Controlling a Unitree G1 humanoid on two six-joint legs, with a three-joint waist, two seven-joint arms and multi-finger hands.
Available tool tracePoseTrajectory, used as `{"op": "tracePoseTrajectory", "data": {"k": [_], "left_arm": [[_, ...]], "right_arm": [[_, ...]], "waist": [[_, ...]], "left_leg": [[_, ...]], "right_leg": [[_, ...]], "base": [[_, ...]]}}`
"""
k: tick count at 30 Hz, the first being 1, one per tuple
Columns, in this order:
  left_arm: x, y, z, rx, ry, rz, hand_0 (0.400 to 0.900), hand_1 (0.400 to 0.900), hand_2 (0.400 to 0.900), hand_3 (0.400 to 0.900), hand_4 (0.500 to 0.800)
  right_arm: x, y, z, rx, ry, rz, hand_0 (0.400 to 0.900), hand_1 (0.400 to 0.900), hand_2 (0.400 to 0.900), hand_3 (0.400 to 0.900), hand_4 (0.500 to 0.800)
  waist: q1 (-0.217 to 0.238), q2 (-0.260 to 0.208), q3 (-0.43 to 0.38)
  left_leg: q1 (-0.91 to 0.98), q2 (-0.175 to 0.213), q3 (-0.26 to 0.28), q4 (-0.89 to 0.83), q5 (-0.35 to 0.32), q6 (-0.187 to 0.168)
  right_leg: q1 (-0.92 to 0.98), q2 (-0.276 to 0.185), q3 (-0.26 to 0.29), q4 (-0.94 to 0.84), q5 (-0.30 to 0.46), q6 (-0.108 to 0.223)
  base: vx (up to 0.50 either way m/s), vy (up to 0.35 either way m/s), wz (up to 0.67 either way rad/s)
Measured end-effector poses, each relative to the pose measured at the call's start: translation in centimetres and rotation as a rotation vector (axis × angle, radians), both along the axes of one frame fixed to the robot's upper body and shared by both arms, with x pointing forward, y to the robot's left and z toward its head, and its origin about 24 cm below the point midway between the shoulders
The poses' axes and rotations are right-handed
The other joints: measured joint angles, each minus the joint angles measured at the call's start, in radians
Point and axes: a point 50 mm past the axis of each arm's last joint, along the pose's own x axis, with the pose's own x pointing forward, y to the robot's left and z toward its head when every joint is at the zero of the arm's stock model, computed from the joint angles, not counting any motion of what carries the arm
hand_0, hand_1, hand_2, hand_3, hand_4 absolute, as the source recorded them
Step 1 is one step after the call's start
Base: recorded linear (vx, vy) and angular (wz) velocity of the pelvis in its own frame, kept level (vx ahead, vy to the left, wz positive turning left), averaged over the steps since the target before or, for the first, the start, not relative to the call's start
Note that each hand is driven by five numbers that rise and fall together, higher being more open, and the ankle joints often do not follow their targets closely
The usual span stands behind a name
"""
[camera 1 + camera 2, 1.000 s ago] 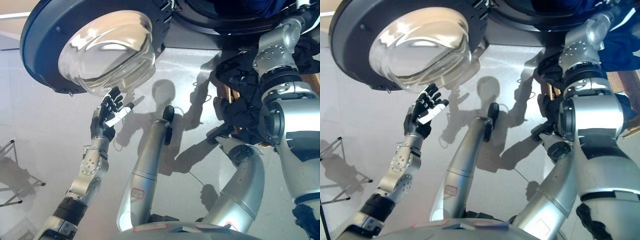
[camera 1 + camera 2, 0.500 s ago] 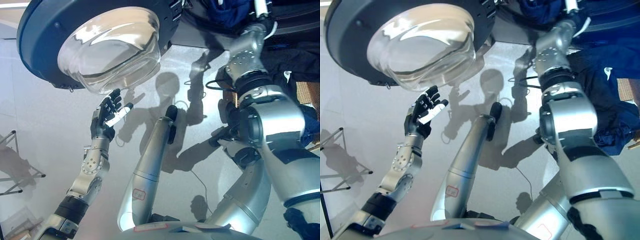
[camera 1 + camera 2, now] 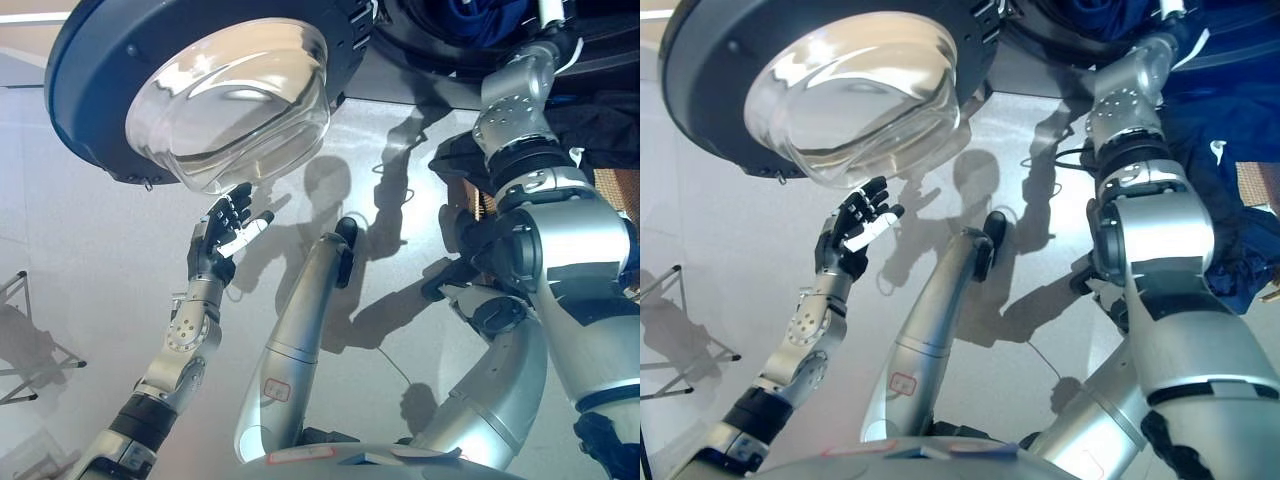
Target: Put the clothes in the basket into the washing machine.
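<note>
The right arm reached up into the washer drum (image 3: 450, 30) with blue clothes (image 3: 1230, 110), its fingers hidden, while the left hand (image 3: 222, 236) hovered open-fingered and empty below the washer door (image 3: 210, 90).

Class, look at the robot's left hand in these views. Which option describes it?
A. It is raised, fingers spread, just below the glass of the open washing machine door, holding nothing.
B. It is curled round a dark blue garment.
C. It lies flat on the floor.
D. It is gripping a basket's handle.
A: the left hand is lifted with its fingers spread and empty, just under the bulging glass of the washing machine door.
</note>
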Motion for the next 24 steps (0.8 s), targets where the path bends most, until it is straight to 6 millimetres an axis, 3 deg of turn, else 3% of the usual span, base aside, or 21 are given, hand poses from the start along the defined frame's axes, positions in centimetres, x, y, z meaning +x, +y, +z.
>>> {"op": "tracePoseTrajectory", "data": {"k": [2,3,9,18,24], "left_arm": [[0.0,0.0,0.0,0.0,0.0,-0.001,0.9,0.9,0.9,0.9,0.8],[0.0,0.0,0.0,0.0,0.0,-0.002,0.9,0.9,0.9,0.9,0.8],[0.0,0.0,0.0,0.005,-0.002,-0.018,0.9,0.9,0.9,0.9,0.8],[0.0,0.0,0.0,0.005,-0.001,-0.02,0.9,0.9,0.9,0.9,0.8],[0.1,0.2,-0.3,0.01,0.01,-0.006,0.9,0.9,0.9,0.9,0.8]], "right_arm": [[-0.3,-1.1,0.3,-0.001,-0.004,-0.029,0.637,0.637,0.637,0.637,0.642],[-0.5,-1.6,0.4,-0.004,-0.009,-0.041,0.9,0.9,0.9,0.9,0.8],[-0.9,-3.0,1.0,-0.01,-0.044,-0.051,0.9,0.9,0.9,0.9,0.8],[-0.8,-2.8,1.1,0.005,-0.081,-0.017,0.9,0.9,0.9,0.9,0.8],[-0.5,0.5,1.6,0.019,-0.175,0.066,0.9,0.9,0.9,0.9,0.8]], "waist": [[0.0,0.0,0.0],[0.002,0.0,0.0],[0.003,0.0,0.0],[0.0,0.0,0.0],[-0.032,0.0,0.0]], "left_leg": [[-0.012,-0.005,-0.002,0.002,0.004,0.003],[-0.017,-0.005,-0.001,0.005,0.007,0.0],[-0.019,-0.006,0.001,0.005,0.004,0.001],[-0.018,-0.005,0.001,0.01,0.001,0.006],[-0.016,0.005,0.005,0.009,0.002,0.006]], "right_leg": [[-0.011,-0.003,0.001,0.006,0.002,0.002],[-0.017,-0.005,0.001,0.011,0.002,0.002],[-0.018,-0.011,0.0,0.012,0.001,0.004],[-0.017,-0.011,0.001,0.014,0.001,0.004],[-0.015,0.004,0.001,0.0,0.001,0.004]], "base": [[0.02,-0.009,0.05],[0.01,-0.005,0.04],[0.01,0.0,0.0],[0.01,0.004,-0.03],[-0.02,0.025,-0.15]]}}
